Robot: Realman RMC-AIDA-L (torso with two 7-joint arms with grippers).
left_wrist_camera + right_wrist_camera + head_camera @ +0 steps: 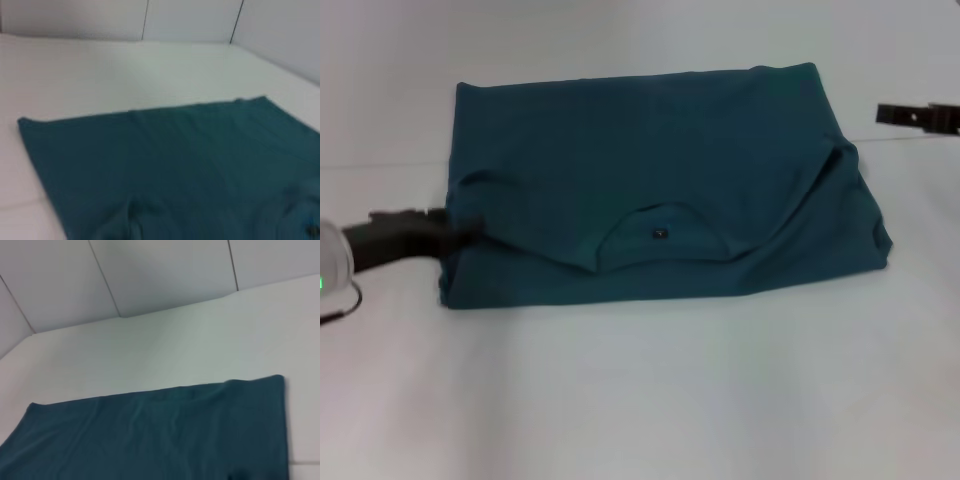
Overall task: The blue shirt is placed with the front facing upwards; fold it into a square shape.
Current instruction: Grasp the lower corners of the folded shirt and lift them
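The shirt [650,190] lies on the white table [650,400], folded into a broad rectangle with its back side up; no lettering shows. Its far edge runs straight and flat. Its near part is a folded-over layer whose edge runs in a shallow V across the cloth, and in the middle of that layer sits the round collar [660,232] with a small dark tag inside it. To the collar's right the cloth bunches into soft creases and the shirt's right edge bulges outward in a rounded lump. To the collar's left the fold line rises to the shirt's left edge.

The left pincer [455,232] is at that left edge, level with the collar, its dark body lying low over the table and its tip over the cloth. Whether the tip is spread or pinching the shirt cannot be told. The left wrist view looks across the shirt [175,165] from that side: smooth teal cloth, a pucker near the camera, bare table and pale wall panels beyond the shirt's far edge.

The right pincer [910,116] is well apart from the shirt, beyond its far right corner, raised above the table; only a dark bar of it shows at the picture's edge and its opening cannot be told. The right wrist view shows the shirt's [160,435] flat far edge and one square corner, with table and wall panels past it.
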